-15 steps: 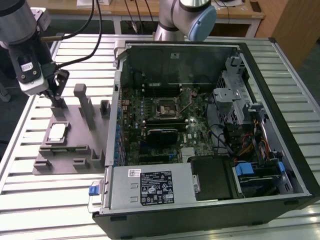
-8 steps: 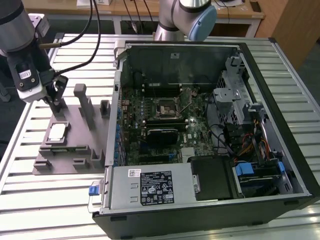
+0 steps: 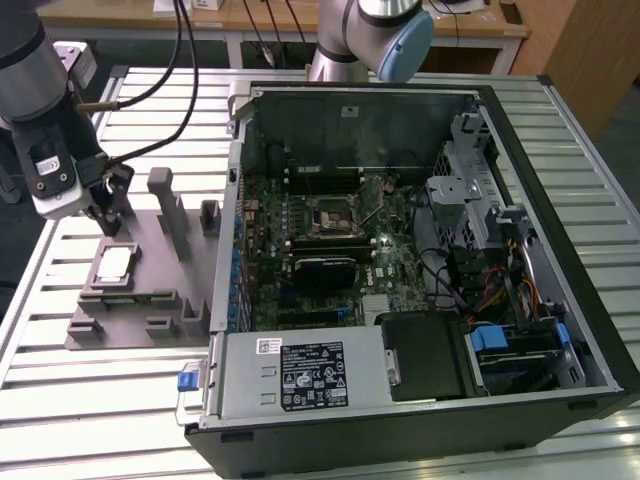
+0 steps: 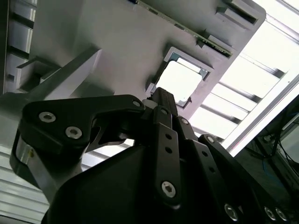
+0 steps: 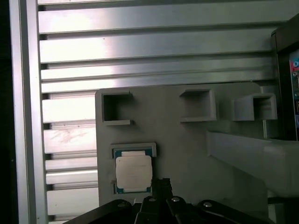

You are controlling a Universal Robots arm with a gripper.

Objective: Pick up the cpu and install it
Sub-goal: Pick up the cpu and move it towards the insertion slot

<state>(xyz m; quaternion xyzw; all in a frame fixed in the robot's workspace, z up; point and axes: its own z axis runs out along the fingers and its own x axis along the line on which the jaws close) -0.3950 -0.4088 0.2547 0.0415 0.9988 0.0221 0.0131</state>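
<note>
a slatted metal table (image 3: pixel 100 390) carries everything. on it, toward the exterior view's right, lies an open computer case (image 3: pixel 400 440), and its motherboard shows a square metal-framed socket (image 3: pixel 330 215) with a dark centre. just beside the case, at the exterior view's left, lies a grey plastic tray (image 3: pixel 150 290) with upright pegs. the arm (image 3: pixel 30 90) reaches down over this tray. the gripper (image 3: pixel 108 222) hangs low above the tray, and its jaws are drawn narrow together with nothing between them, as seen in both wrist views. the cpu (image 3: pixel 113 263) lies flat in a square framed recess of the tray, its pale metal top up. in the first wrist view the gripper (image 5: pixel 161 184) stands just beside one edge of the cpu (image 5: pixel 133 171); if they touch, i cannot tell.
</note>
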